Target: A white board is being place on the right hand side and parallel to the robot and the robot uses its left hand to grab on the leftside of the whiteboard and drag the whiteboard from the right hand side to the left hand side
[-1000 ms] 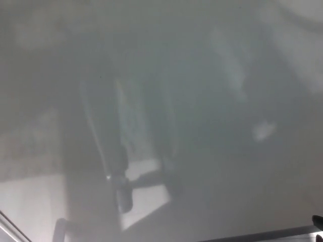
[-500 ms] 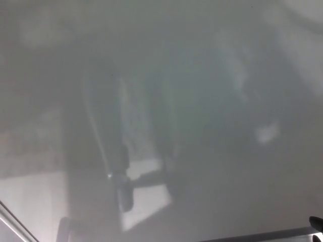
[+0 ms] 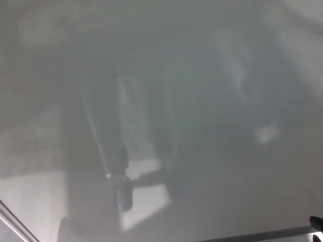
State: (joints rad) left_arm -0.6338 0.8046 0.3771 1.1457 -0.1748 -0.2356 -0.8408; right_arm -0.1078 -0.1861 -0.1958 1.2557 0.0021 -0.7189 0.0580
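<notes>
A small black tip [image 3: 316, 222] shows at the lower right edge; whether it is a hand, or how its fingers stand, cannot be told. The whiteboard [image 3: 202, 101] fills nearly the whole view, its glossy face showing blurred reflections.

The whiteboard [image 3: 202, 101] nearly fills the frame, reflections too blurred to identify.

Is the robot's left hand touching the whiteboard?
Cannot tell. The head view shows the glossy whiteboard nearly filling the picture, with blurry reflections; no left hand shows.
</notes>
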